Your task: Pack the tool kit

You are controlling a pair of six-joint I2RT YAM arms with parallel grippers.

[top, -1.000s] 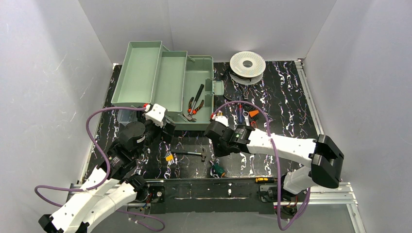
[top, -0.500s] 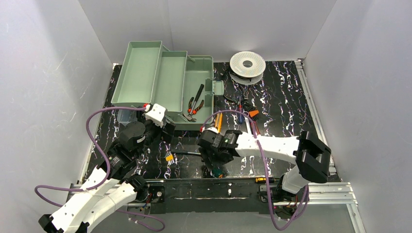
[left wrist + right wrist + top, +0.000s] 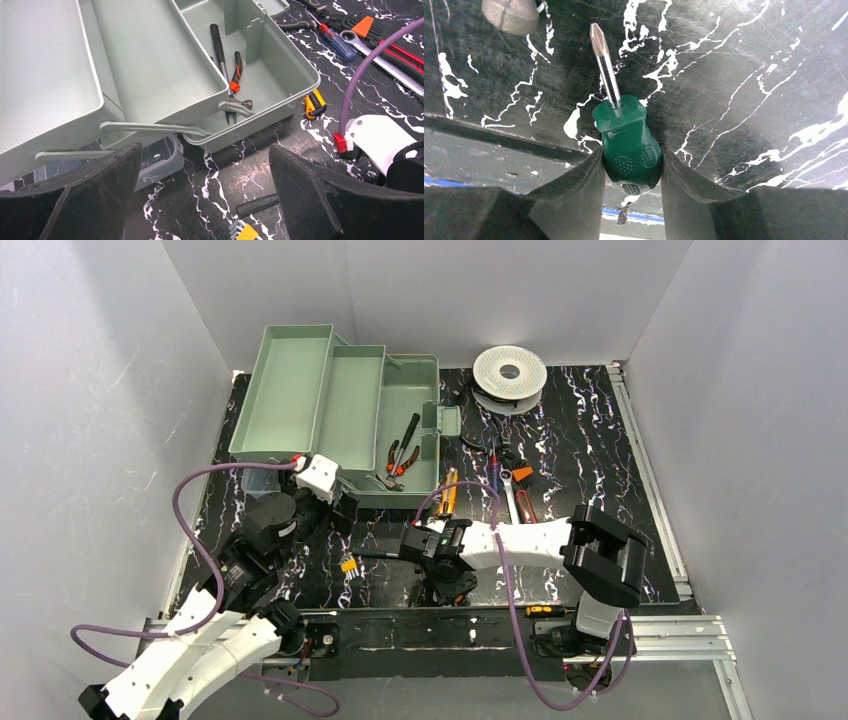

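- Right wrist view: the right gripper [image 3: 633,165] is closed on the handle of the green screwdriver [image 3: 626,145], with both pads touching it. The tip points away over the table [image 3: 749,75].
- Whether the tool has left the surface is hard to tell.
- To do this well, lift straight up first, keep the shaft level, carry it over the near wall of the toolbox [image 3: 400,405], and lay it beside the pliers [image 3: 236,70].
- The left gripper [image 3: 205,200] hangs wide and empty just before the toolbox.
- A second ago the right arm was by the toolbox's near right corner. It has since swung back towards the bases. The left arm has not moved.
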